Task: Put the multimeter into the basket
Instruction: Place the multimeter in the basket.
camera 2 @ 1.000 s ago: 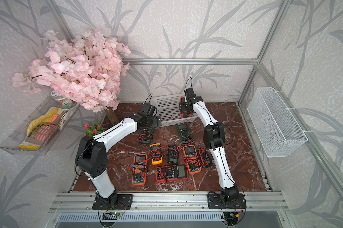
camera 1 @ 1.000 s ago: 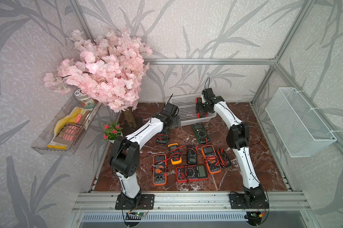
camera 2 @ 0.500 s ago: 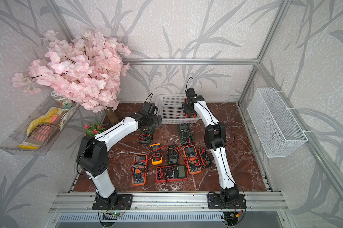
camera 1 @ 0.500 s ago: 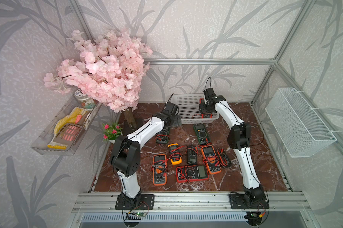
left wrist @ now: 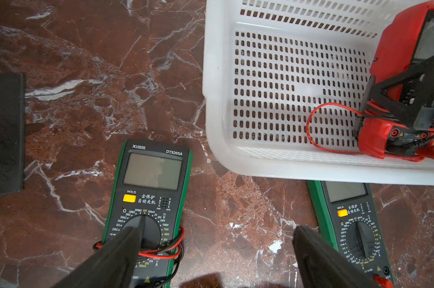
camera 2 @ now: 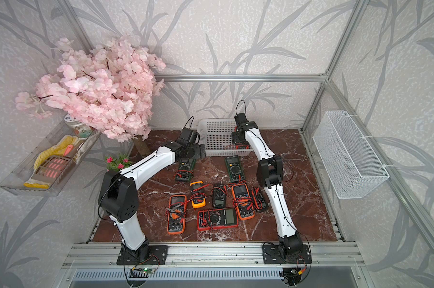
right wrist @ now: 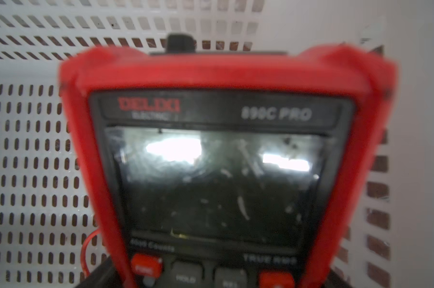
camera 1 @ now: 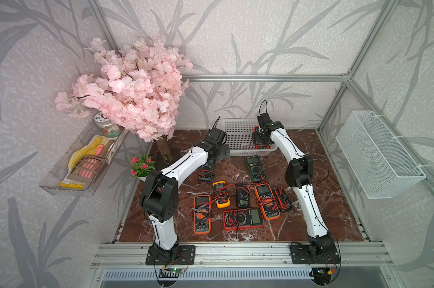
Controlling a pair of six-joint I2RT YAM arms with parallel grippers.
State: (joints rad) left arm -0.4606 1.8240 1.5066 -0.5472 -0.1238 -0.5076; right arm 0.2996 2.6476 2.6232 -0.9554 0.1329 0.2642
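In the right wrist view, the red multimeter (right wrist: 218, 174) was blurred and its lower keys ran off the frame edge. In the left wrist view, the right gripper (left wrist: 408, 104) covered its middle, the frame edge cut off its far side, and contact could not be determined. The basket (left wrist: 218, 99) rim hid the top of the second green multimeter (left wrist: 353, 219). A finger (left wrist: 121, 249) of the left gripper (left wrist: 218, 224) hid part of the first green multimeter (left wrist: 151, 179) dial. In both top views, the right arm (camera 1: 283, 142) left only slivers of the red multimeter visible.
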